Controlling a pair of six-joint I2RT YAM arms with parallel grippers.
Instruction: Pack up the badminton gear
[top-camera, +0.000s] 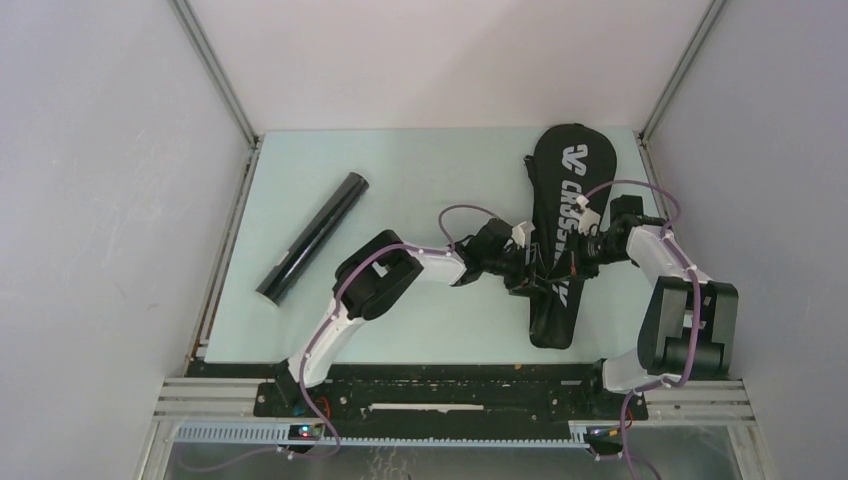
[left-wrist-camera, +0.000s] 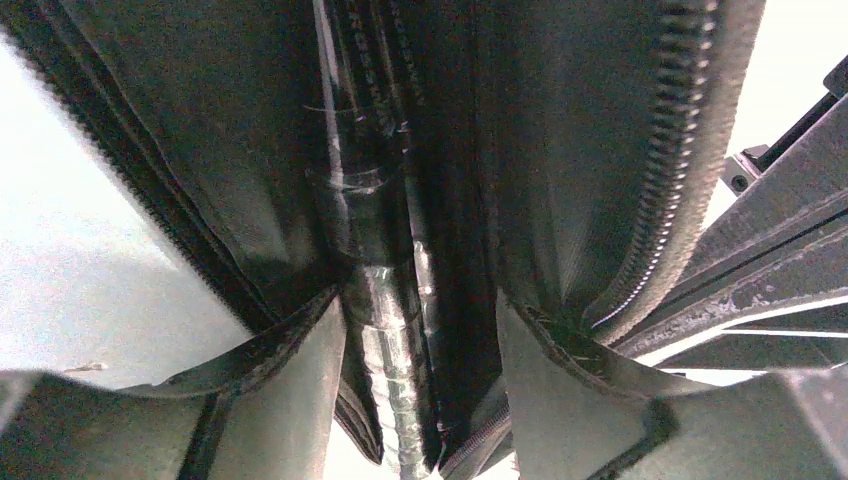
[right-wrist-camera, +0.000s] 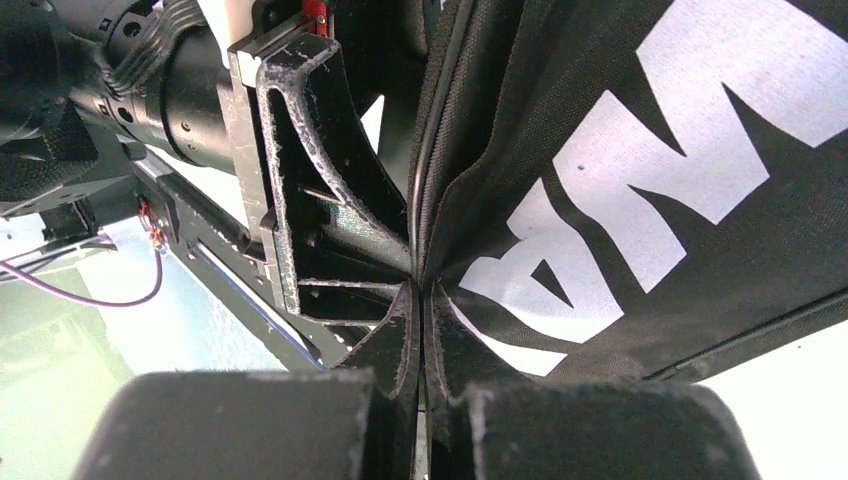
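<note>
Right pincer (right-wrist-camera: 420, 290) clamped shut on bag (top-camera: 560, 170) edge at three o'clock, to hold mouth open; left pincer (left-wrist-camera: 418, 310) parted, gripping nothing, astride racket handle (left-wrist-camera: 375, 250) inside; tube (top-camera: 315, 235) lying unpacked at nine o'clock.

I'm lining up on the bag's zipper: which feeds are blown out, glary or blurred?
Top external: even light, sharp, soft shadows. Left wrist: table blown out white, bag interior dark, glare on the racket handle. Right wrist: right tool blurred at its near end, lettering crisp.
</note>
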